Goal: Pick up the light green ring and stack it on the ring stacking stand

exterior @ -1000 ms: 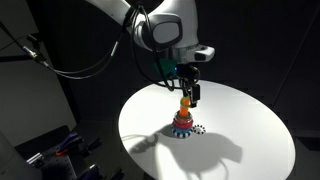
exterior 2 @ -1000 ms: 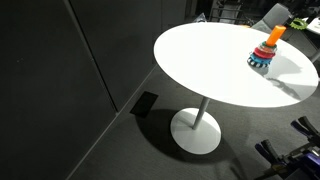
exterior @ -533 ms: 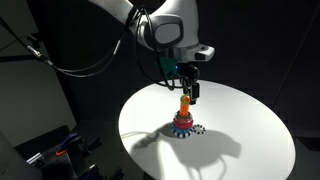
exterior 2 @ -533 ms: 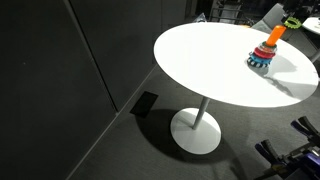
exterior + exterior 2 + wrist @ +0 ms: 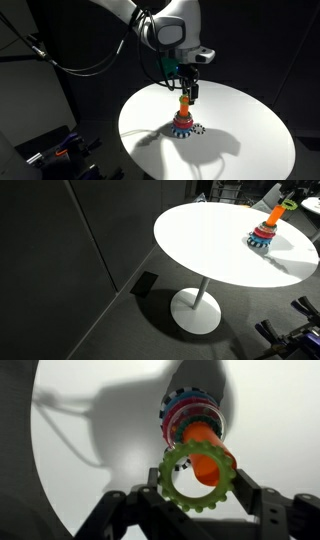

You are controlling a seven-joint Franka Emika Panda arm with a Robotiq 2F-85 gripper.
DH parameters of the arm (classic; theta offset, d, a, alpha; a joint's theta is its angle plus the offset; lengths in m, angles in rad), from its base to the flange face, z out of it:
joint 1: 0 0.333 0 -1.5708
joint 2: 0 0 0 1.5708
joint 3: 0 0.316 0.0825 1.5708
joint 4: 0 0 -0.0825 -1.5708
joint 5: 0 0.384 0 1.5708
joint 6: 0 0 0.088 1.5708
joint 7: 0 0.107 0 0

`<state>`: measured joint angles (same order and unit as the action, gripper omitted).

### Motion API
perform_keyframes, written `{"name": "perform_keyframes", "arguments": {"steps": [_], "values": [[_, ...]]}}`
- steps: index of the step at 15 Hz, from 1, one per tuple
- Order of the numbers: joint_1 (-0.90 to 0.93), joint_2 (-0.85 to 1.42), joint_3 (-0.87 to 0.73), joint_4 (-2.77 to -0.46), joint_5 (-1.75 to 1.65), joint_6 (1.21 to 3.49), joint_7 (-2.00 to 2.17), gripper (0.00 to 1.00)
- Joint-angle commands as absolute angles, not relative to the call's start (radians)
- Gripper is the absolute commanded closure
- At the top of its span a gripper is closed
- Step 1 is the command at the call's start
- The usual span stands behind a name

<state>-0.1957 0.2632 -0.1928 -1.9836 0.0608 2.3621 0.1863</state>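
Tool [image 5: 197,496] clenched on light green ring [image 5: 196,472], hovering w/ ring slightly off-centre over ring stacking stand [image 5: 188,415]. Vs 1 s ago it's nudged slightly toward 10 o'clock, prob. aligning; ring not yet dropped.

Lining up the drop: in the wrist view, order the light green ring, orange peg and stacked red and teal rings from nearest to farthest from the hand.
1. The light green ring, gripped in the hand.
2. The orange peg, tip showing through the ring's hole.
3. The stacked red and teal rings, beyond, around the peg's foot.
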Motion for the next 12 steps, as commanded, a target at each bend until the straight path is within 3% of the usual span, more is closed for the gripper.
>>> {"name": "perform_keyframes", "arguments": {"steps": [1, 12], "values": [[-0.208, 0.284, -0.185, -1.935, 0.104, 2.315, 0.156, 0.51], [-0.210, 0.322, -0.185, -1.895, 0.132, 2.260, 0.148, 0.51]]}}
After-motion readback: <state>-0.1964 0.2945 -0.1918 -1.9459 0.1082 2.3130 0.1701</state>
